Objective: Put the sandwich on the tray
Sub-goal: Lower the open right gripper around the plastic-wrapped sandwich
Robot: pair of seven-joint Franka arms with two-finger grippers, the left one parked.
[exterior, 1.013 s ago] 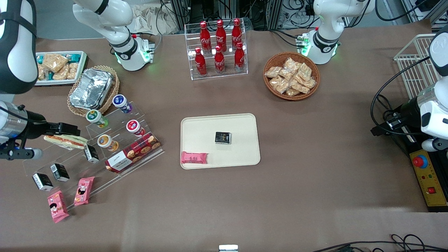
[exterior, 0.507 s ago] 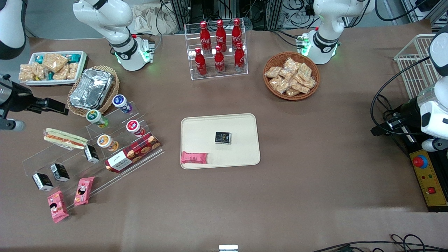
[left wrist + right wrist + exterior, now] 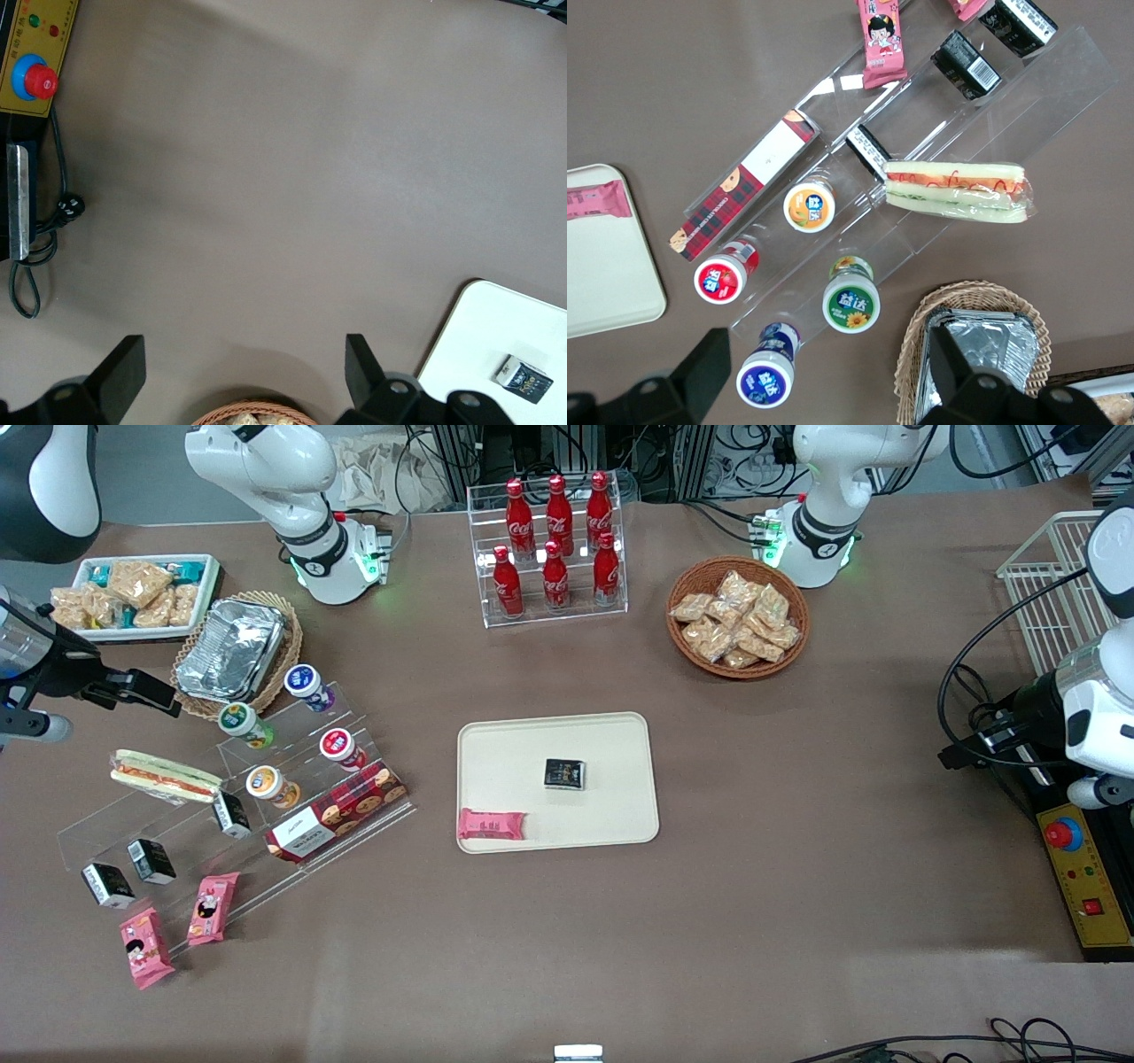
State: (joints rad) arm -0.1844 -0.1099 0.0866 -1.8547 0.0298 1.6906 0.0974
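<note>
Wrapped white-bread wedge sandwich [image 3: 165, 776] sits on the clear acrylic step rack [image 3: 239, 797], not gripped. The tool [image 3: 146, 691] hovers farther back, wide open, empty, probably lining up. Cream rectangular tray [image 3: 505, 762] waits mid-surface.

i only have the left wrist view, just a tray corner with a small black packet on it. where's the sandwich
observer: The sandwich rests on a clear stepped rack toward the working arm's end of the table. It is not on the tray.
operator: is the gripper on it
observer: No. The gripper is in the air beside the wicker basket that holds the foil container, farther from the front camera than the sandwich. Its jaws are open and empty.
operator: anything else on the tray
observer: A pink snack bar lies at the tray's edge nearest the front camera, at the corner toward the working arm.
</note>
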